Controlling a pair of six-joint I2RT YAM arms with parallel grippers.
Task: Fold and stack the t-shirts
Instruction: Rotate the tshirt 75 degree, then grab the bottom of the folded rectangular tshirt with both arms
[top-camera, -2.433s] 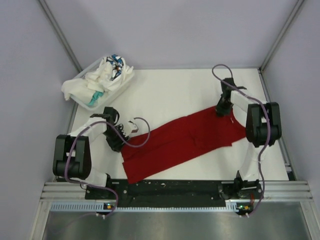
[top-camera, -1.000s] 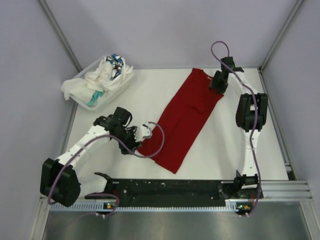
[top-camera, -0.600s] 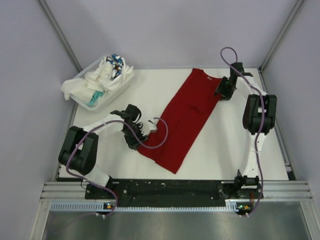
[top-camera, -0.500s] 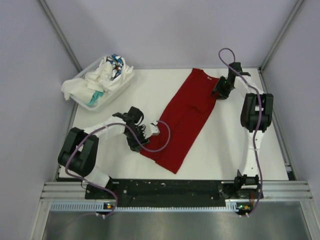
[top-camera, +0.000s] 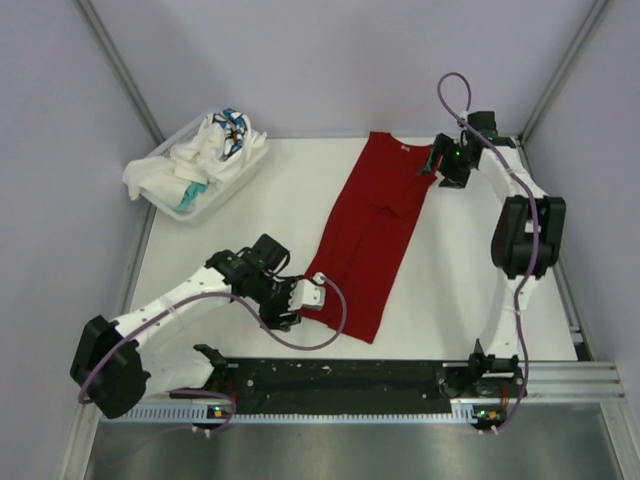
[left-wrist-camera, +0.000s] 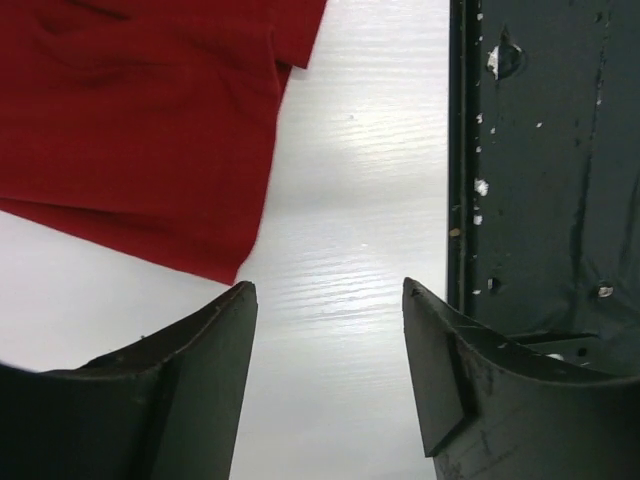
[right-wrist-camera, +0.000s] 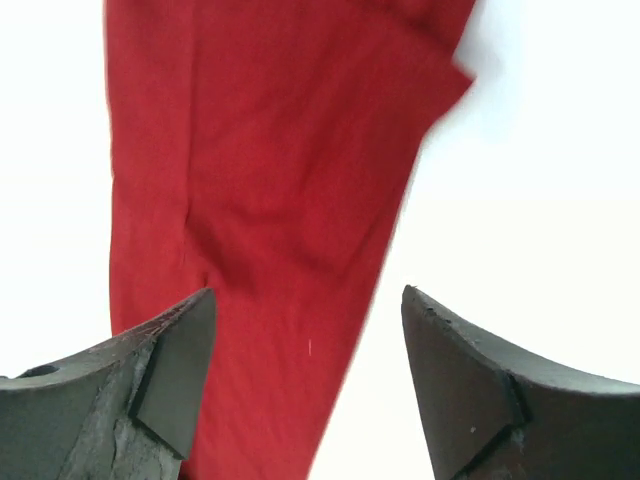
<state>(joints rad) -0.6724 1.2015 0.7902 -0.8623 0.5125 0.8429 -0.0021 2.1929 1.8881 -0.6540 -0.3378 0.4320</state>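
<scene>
White table (top-camera: 250, 200), red t-shirt (top-camera: 365, 240), lilac walls (top-camera: 330, 60) (metal posts (top-camera: 120, 65))

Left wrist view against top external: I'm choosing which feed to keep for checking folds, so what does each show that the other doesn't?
Only the left wrist view: the left claw open over bare table, a corner of the red t-shirt close to one fingertip, and white specks on the black rail. Only top external: the shirt's whole length, the right claw by its far end, and the white tray heaped with white t-shirts. Both: the red shirt, the table and the rail.
</scene>
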